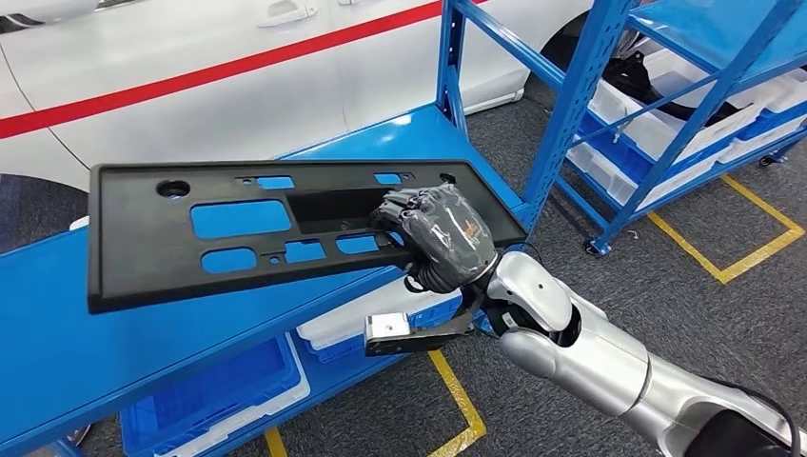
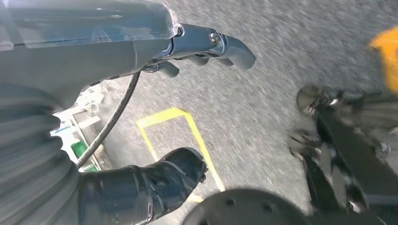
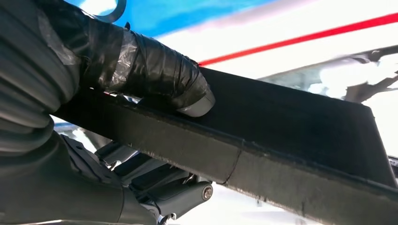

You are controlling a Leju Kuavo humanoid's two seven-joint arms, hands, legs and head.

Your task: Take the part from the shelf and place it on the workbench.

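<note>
A long black plastic panel (image 1: 228,228) with several cut-outs hangs tilted just above the blue shelf board (image 1: 57,324). My right hand (image 1: 433,233) grips the panel near its right end, fingers over the top face. In the right wrist view the taped thumb (image 3: 155,72) presses on the panel's underside while the other fingers (image 3: 164,187) lie over its top face. My left hand (image 2: 187,108) hangs over the grey floor with its fingers apart and nothing in it.
A white car with a red stripe (image 1: 190,67) stands behind the shelf. A second blue rack (image 1: 685,86) holding white and blue bins is at the right. Blue bins (image 1: 209,390) sit under the shelf board. Yellow floor tape (image 1: 752,238) marks the grey carpet.
</note>
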